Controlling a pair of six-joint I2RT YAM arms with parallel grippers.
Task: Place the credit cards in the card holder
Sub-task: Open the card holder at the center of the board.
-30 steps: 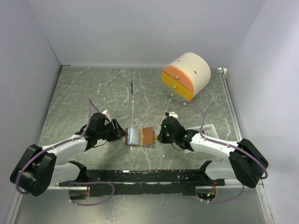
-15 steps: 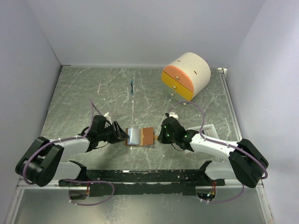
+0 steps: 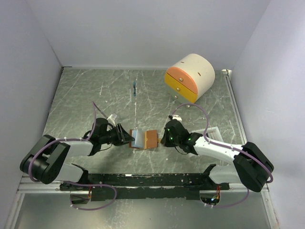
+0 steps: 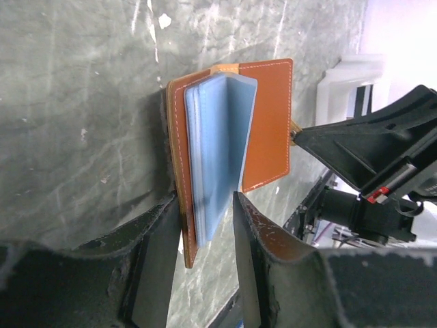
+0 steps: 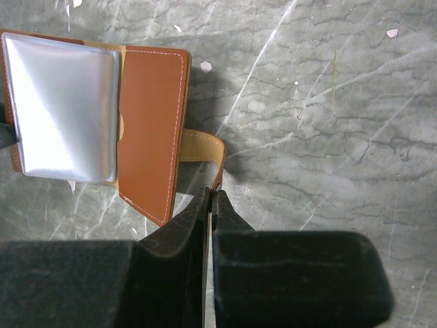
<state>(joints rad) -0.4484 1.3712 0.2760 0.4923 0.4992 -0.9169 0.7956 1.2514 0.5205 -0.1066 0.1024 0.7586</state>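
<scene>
Card holder [image 3: 144, 139] lies open on the bench, mid-width, nearer the near edge, between both grippers. Its right leaf lies flat and its left leaf, with pale blue pockets, is tilted up. Cards cannot be told apart from the pockets.

Left gripper [image 4: 205, 205]: released, fingers straddling the raised leaf's edge, with a sliver of gap at the pocket side.

Right gripper [image 5: 210, 195]: clenched, tips at the end of the strap [image 5: 205, 145]. Whether the strap is pinched, I cannot tell.

Drawer box [image 3: 190, 76] sits at the far right corner.
</scene>
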